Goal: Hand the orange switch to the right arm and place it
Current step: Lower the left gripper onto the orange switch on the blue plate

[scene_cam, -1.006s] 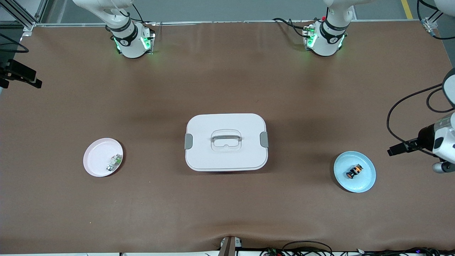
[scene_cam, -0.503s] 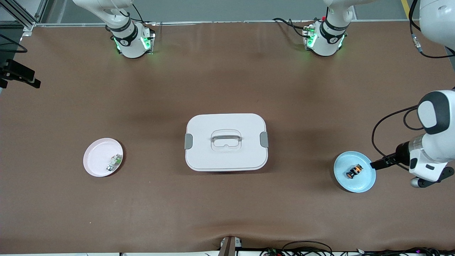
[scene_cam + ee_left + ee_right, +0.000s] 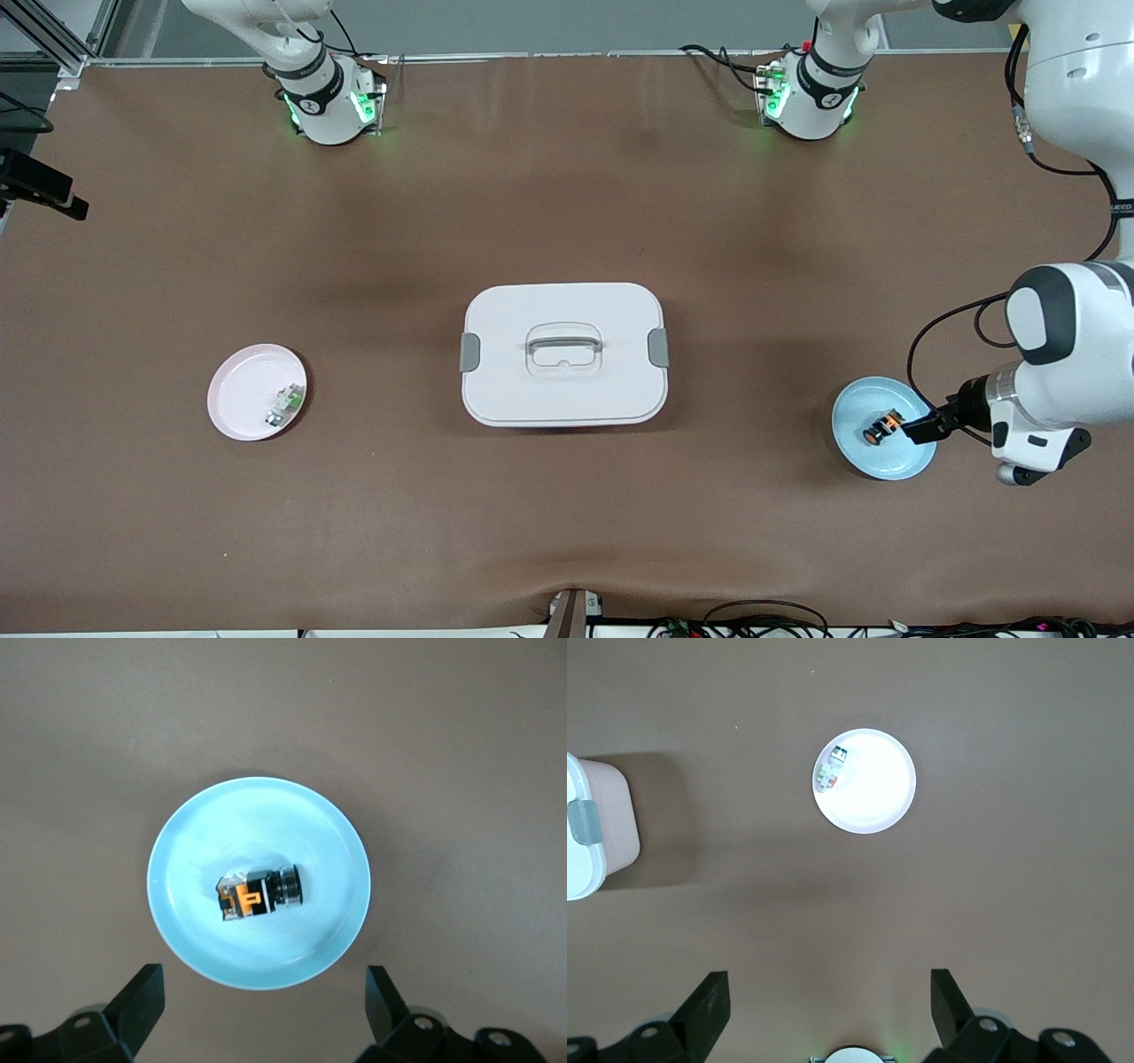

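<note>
Pale plates and a white box on a brown table

The table [image 3: 567, 514] is plain brown. The box [image 3: 563, 354] is white with grey clips and a grey handle. The switch [image 3: 260, 893] is black with orange bands and lies on a light blue plate [image 3: 195, 850]. The pink plate [image 3: 239, 390] holds a whitish-grey part [image 3: 283, 406] with a green spot. Both arms are white with black joints.

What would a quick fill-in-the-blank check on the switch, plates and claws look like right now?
1. The orange switch lies on the ____ plate.
2. The left claw is over that plate with its fingers ____.
3. The whitish-grey part lies on the ____ plate.
4. The white box has its lid ____.

Missing words: blue; open; pink; on
</note>
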Controlling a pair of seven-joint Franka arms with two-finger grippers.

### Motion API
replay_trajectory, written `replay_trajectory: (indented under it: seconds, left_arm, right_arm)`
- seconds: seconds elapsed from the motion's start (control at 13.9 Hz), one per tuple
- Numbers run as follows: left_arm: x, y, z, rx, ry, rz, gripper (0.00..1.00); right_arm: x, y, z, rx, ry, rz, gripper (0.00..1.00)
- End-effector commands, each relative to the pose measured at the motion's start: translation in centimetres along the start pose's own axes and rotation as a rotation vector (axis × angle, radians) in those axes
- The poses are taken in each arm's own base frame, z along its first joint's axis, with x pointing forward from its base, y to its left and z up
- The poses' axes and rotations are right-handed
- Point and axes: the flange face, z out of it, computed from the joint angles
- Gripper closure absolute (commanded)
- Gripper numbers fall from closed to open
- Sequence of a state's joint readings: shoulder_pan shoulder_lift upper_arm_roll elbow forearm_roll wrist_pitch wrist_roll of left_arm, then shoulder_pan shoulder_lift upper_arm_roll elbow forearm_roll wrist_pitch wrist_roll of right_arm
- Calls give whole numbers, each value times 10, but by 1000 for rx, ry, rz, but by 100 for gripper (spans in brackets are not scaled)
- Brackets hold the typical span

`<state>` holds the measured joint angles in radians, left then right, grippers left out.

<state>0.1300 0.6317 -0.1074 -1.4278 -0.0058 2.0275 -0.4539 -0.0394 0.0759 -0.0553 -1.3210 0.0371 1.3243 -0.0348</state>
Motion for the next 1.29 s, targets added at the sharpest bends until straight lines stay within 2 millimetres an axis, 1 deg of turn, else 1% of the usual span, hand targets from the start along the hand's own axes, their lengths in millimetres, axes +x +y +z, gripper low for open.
replay_trajectory:
  seconds: [0.0, 0.29, 0.43, 0.5, 0.86, 1.08, 1.22]
  left_arm:
    - [9, 5, 19, -5, 21, -15, 0]
    - [15, 6, 49, -17, 46, -17, 0]
    - [16, 3, 64, -12, 34, -22, 0]
    - [16, 3, 66, -10, 33, -22, 0]
    - [17, -5, 97, 33, 9, -11, 0]
    - [17, -10, 107, 38, -4, -29, 0]
    - [17, -9, 115, 35, 0, -45, 0]
  right_arm:
    - [-5, 5, -3, -5, 7, -3, 0]
    - [-5, 5, -4, 0, 8, -4, 0]
    - [-5, 5, -4, 0, 8, -4, 0]
    - [-5, 5, -4, 1, 8, -5, 0]
    - [-5, 5, -4, 4, 9, -4, 0]
    - [-5, 9, -2, 8, 6, 3, 0]
    - [-5, 8, -3, 9, 7, 1, 0]
